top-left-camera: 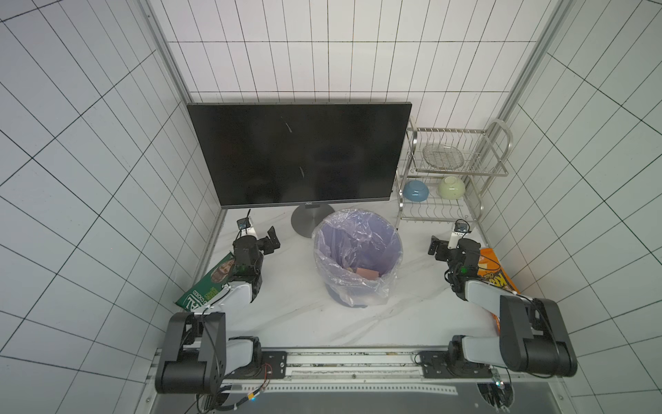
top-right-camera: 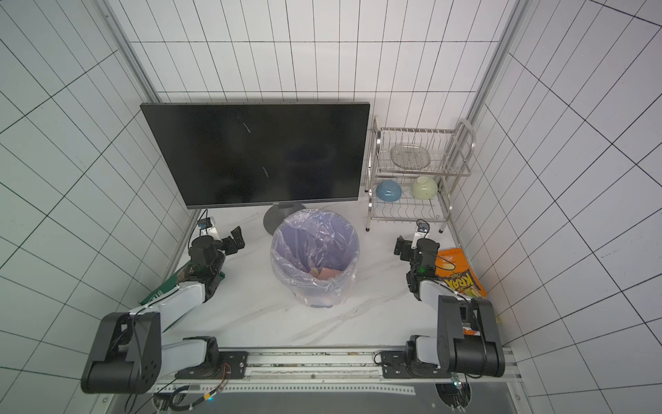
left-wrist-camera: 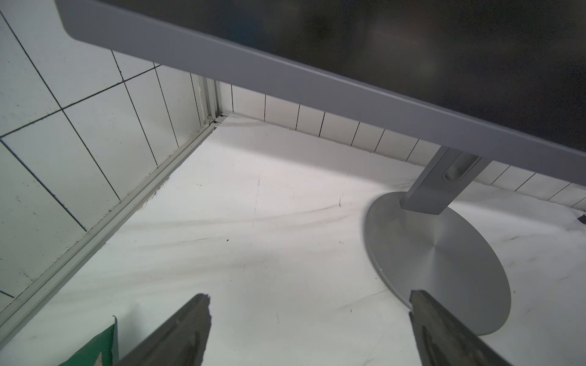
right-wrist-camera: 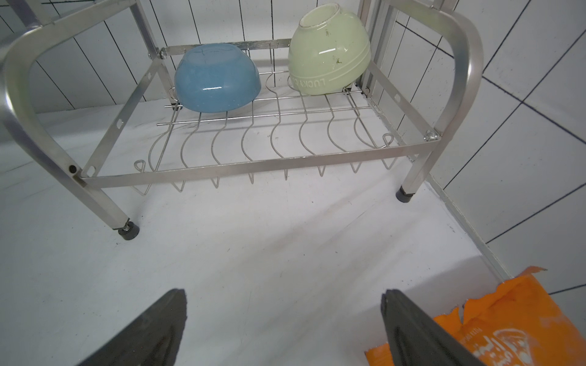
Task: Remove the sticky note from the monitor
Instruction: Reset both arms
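The monitor (top-left-camera: 297, 154) (top-right-camera: 256, 154) stands at the back on its round grey base (top-left-camera: 308, 218), and its black screen is bare in both top views. A small pinkish-orange sheet, seemingly the sticky note (top-left-camera: 367, 273) (top-right-camera: 326, 273), lies inside the lined bin. My left gripper (top-left-camera: 274, 239) (top-right-camera: 236, 238) is open and empty, low in front of the monitor's left lower corner. Its wrist view shows the bezel (left-wrist-camera: 317, 88) and base (left-wrist-camera: 444, 253) beyond the left gripper (left-wrist-camera: 310, 296). My right gripper (top-left-camera: 435, 245) (top-right-camera: 401, 247) (right-wrist-camera: 284, 293) is open and empty before the dish rack.
A purple bin with a plastic liner (top-left-camera: 358, 251) stands mid-table in front of the monitor base. The metal dish rack (top-left-camera: 451, 172) at back right holds a blue bowl (right-wrist-camera: 217, 79), a green bowl (right-wrist-camera: 329, 50) and a glass plate (top-left-camera: 442, 154). An orange snack bag (top-left-camera: 498, 272) lies under the right arm and a green box (top-left-camera: 207, 283) under the left.
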Controlling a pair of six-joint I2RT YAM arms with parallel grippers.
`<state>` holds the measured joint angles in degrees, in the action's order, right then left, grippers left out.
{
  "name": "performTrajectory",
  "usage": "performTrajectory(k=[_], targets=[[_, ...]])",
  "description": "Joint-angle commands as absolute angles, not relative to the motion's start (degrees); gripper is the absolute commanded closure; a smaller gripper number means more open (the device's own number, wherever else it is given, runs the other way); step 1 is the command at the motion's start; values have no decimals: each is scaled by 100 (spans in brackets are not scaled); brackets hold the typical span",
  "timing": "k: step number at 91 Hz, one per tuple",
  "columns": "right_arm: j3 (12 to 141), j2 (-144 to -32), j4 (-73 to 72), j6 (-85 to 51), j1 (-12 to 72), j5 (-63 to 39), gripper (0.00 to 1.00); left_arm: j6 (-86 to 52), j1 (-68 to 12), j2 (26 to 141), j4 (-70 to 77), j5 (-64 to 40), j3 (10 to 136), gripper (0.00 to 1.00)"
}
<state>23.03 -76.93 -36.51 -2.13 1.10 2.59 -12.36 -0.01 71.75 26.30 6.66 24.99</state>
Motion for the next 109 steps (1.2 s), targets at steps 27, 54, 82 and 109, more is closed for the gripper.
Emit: performTrajectory(k=[27, 54, 82, 109], targets=[[2504, -7842, -3561, -165, -113, 583, 1, -1182, -3, 7254, 3294, 1516, 2242, 2], [2274, -8554, -4806, -415, -429, -196, 1, -778, 0, 7729, 4649, 1559, 1868, 2], [2233, -8574, -4860, -461, -369, 59, 1, -709, 0, 7621, 4264, 1274, 1985, 2], [2344, -8768, -4811, -356, 36, 1122, 1, -704, 0, 7729, 4400, 1200, 1944, 2]])
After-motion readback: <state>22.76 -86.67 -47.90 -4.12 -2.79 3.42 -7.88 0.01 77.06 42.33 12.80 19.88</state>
